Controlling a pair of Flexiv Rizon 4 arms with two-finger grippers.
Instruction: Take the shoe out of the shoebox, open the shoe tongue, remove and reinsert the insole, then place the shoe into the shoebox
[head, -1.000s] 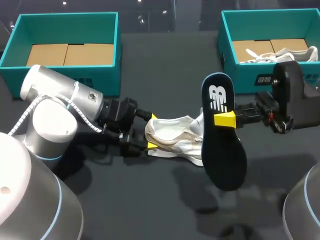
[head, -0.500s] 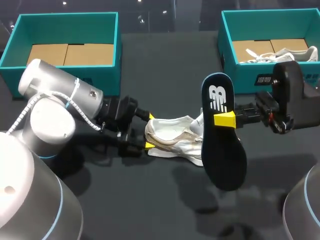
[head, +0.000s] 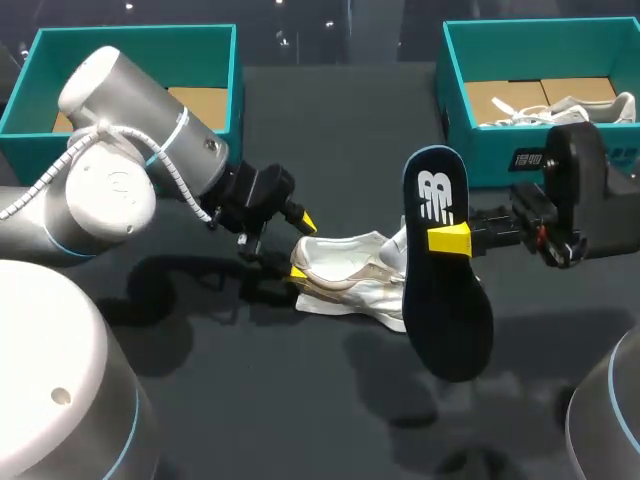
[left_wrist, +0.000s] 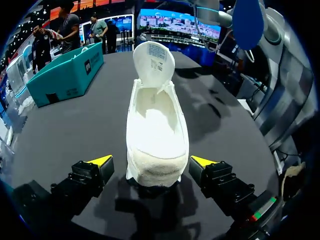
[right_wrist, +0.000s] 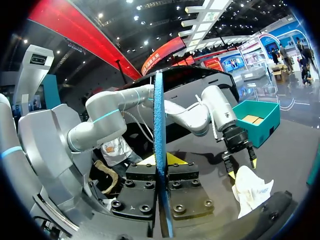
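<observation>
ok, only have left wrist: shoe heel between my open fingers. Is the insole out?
Observer: Yes. The right gripper is shut on the dark insole, holding it upright off the table by the shoe's toe end.
Operator: Boxes?
Observer: The right shoebox holds another white shoe.
Operator: Other one?
Observer: The left shoebox shows only its cardboard floor.

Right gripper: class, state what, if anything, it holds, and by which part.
The dark insole, pinched across its two faces by the fingers, near mid-length, slightly toward the printed end.
</observation>
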